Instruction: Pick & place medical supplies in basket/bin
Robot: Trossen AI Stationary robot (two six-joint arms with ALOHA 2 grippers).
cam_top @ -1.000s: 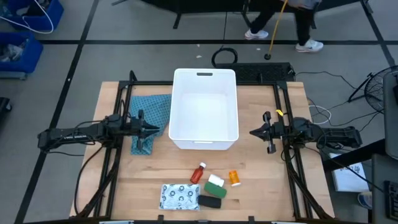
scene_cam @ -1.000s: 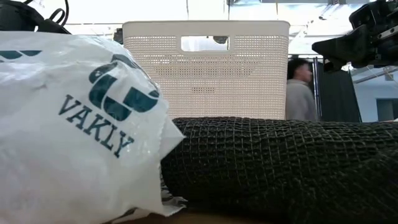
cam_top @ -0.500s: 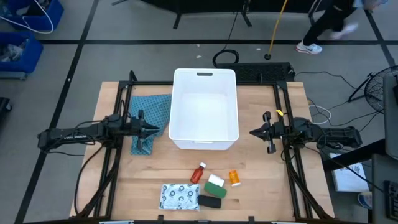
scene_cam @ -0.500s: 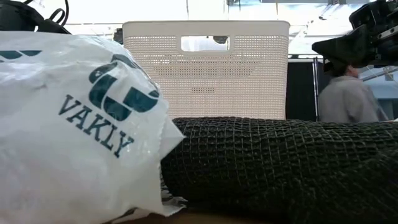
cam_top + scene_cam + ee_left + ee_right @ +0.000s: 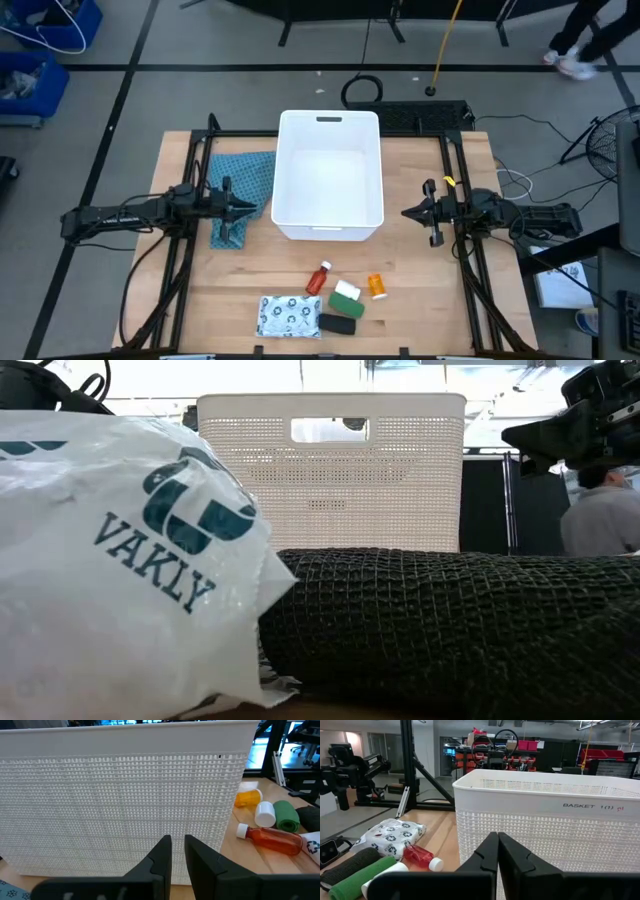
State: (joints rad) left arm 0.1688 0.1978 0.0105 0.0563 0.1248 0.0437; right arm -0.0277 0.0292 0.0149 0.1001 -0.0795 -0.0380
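Left of the white tub (image 5: 330, 180), the left gripper (image 5: 250, 209) hovers over the teal cloth (image 5: 238, 190), fingers slightly parted, holding nothing. In front of the tub lie the dotted packet (image 5: 289, 316), red bottle (image 5: 319, 278), white roll (image 5: 346, 291), green block (image 5: 344, 304), black bar (image 5: 337, 325) and orange bottle (image 5: 377, 285). To the tub's right, the right gripper (image 5: 406, 213) hangs with fingers pressed together, empty.

Basket at table centre, supplies at the near edge

The basket (image 5: 330, 175) is flanked by the cloth (image 5: 239, 190) on its left; the packet (image 5: 289, 316), bottle (image 5: 319, 279) and roll (image 5: 346, 291) are clustered near.
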